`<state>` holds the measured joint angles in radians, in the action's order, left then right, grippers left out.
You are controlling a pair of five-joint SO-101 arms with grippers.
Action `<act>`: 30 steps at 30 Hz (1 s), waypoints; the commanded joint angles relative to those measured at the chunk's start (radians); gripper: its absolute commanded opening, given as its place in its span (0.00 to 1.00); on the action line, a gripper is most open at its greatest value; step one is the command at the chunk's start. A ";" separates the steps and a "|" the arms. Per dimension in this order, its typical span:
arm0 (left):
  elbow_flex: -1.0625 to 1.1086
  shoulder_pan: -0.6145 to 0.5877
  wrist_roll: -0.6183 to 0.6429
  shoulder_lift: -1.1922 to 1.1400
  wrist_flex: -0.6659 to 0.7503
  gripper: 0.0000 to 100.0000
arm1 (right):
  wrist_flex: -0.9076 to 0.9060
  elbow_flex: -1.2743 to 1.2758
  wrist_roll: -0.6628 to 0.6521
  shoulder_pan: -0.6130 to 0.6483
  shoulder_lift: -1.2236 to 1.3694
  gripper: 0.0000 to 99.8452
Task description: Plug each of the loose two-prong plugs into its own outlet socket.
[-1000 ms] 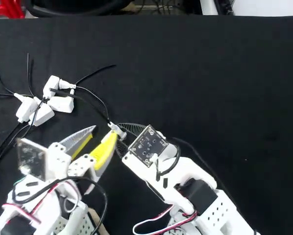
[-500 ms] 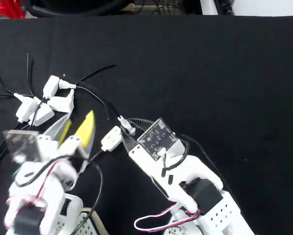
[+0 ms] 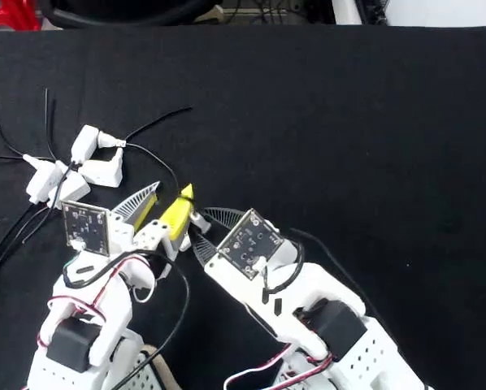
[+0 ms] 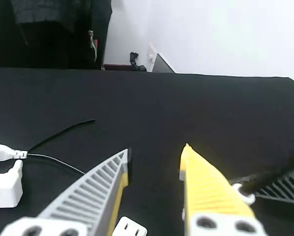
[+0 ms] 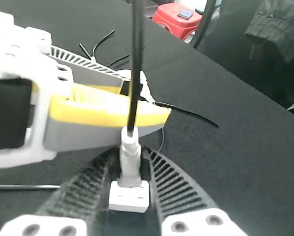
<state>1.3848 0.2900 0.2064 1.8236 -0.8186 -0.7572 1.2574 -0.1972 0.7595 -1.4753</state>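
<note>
Closed with the right tool [image 5: 130,151] on a white two-prong plug [image 5: 130,195], black ribbed fingers [image 5: 174,189] pressed to both flanks of its body, the black cord [image 5: 135,59] free to run straight out past the tips. Prongs hidden, so no telling which way they face. Probably gripped by the body rather than the cord to keep the prongs steerable.

Just beside it, spread halfway with the left tool [image 4: 156,150] and gripping nothing: grey finger on one side, yellow finger [image 4: 206,189] on the other, the yellow one just beyond the held plug, contact impossible to judge. Below those open fingers, lying on the black bench [image 3: 349,122], a small white socket piece [image 4: 130,229] showing two slots. Fingers too high above the bench to pin it against sliding under the plug's push. Not yet mated; plug and slots near but apart.

Farther out, toward the left arm's side of the bench, a cluster of white plugs and sockets [image 3: 72,166] with thin black cords fanned around, touched by neither tool. Too small to tell whether any there are already joined. By the look of it, much of the task yet to do.
</note>
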 commanded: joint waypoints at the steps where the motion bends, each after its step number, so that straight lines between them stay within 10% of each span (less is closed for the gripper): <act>1: -0.041 0.035 -0.006 0.002 -0.014 0.18 | 0.006 -0.058 -0.017 0.020 -0.008 0.01; 21: -0.113 0.105 -0.166 0.002 -0.210 0.18 | 0.023 -0.016 -0.026 0.015 -0.004 0.01; 30: -0.145 -0.460 -0.166 0.002 -0.327 0.18 | -0.015 -0.041 0.028 0.012 0.093 0.01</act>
<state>1.2482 0.0322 0.0453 1.8251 -1.1393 -0.7741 1.2574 -0.2048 0.7641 -1.4553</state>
